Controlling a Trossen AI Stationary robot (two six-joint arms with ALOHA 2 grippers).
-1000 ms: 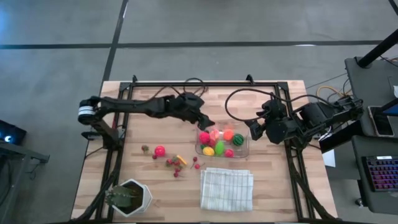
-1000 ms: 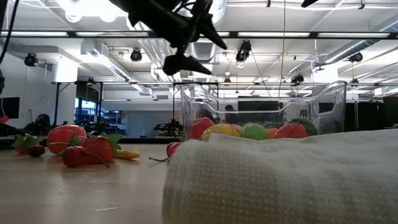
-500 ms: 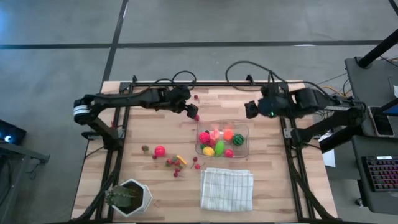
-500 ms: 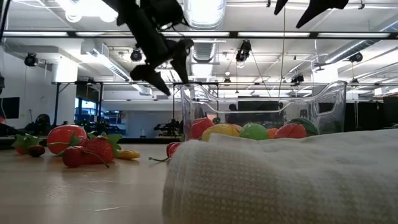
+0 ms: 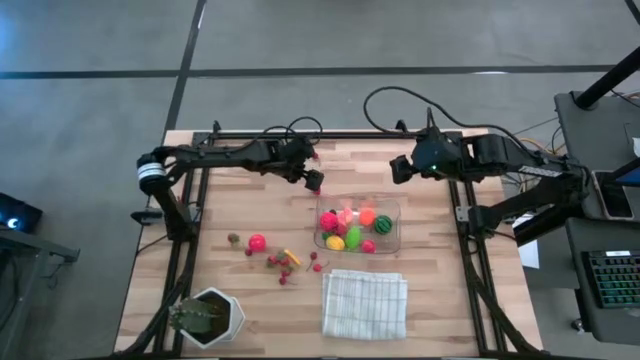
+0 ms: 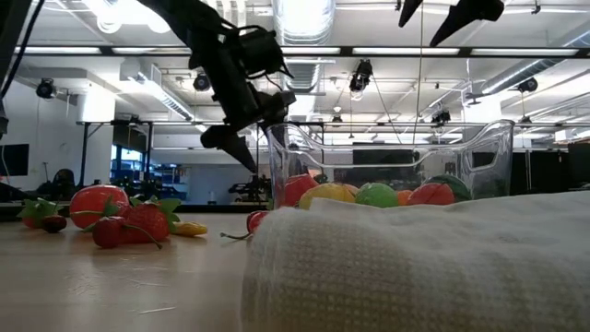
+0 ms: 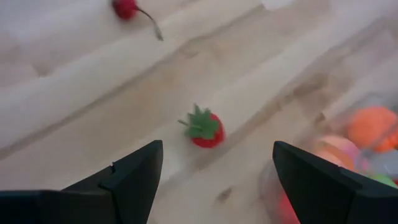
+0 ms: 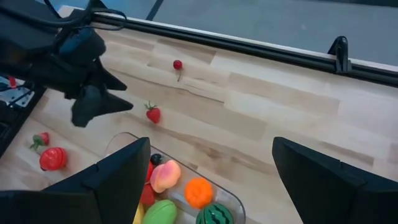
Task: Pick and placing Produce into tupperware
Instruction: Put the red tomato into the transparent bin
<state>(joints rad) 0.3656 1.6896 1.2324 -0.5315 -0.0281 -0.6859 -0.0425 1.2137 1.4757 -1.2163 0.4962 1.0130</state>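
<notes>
High view: left gripper (image 5: 314,180) hovers open and empty above a toy strawberry (image 7: 206,129), upper centre; right gripper (image 5: 398,170) open, empty; tupperware (image 5: 392,232) mid-frame holds produce (image 5: 352,236). No legible writing.

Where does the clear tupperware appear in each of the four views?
High view: tupperware mid-table, beyond the white cloth.
Low view: tupperware centre-right, behind the cloth.
Left wrist view: tupperware corner, beside the strawberry.
Right wrist view: tupperware nearest the camera, half cut off.
Shared landmark: left gripper near its corner.
</notes>
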